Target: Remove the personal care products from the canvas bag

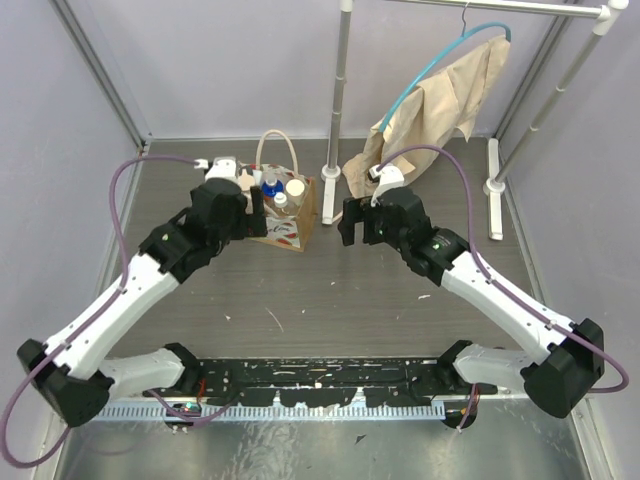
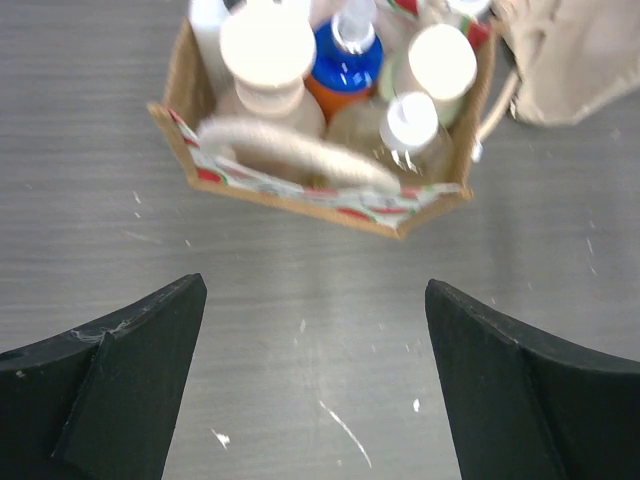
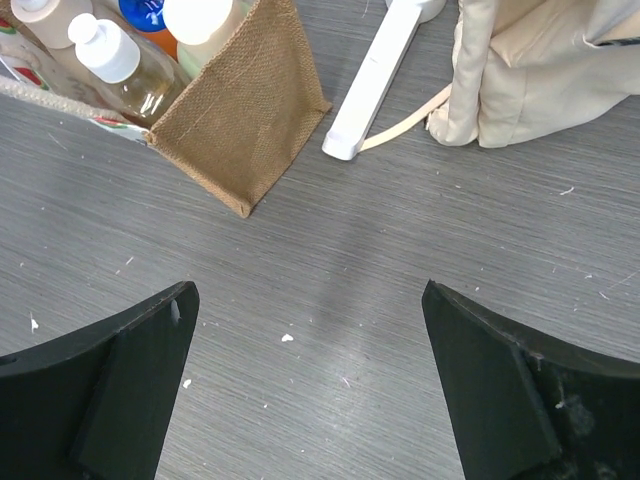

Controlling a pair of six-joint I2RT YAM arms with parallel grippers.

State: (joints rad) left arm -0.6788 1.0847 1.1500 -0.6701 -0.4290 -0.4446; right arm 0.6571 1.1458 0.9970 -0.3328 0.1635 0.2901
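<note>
The left end effector [image 2: 315,300] hangs with its jaws wide apart and nothing between them, close in front of the canvas bag [image 2: 300,195], which stands upright on the grey worktop [image 1: 330,300]. The right end effector [image 3: 310,295] is likewise spread and empty over bare worktop, just off the bag's right side. All the bottles in view sit inside the bag: a broad pale lid [image 2: 267,45], a blue-shouldered bottle [image 2: 345,60], a second round pale lid [image 2: 442,60] and a small clear bottle with a white cap [image 2: 410,120]. One cream handle [image 2: 300,150] droops across the bag's mouth. Beyond the bag, a beige cloth [image 1: 440,100] hangs from a teal hanger [image 1: 430,70] beside a rack's white foot [image 3: 375,80].
</note>
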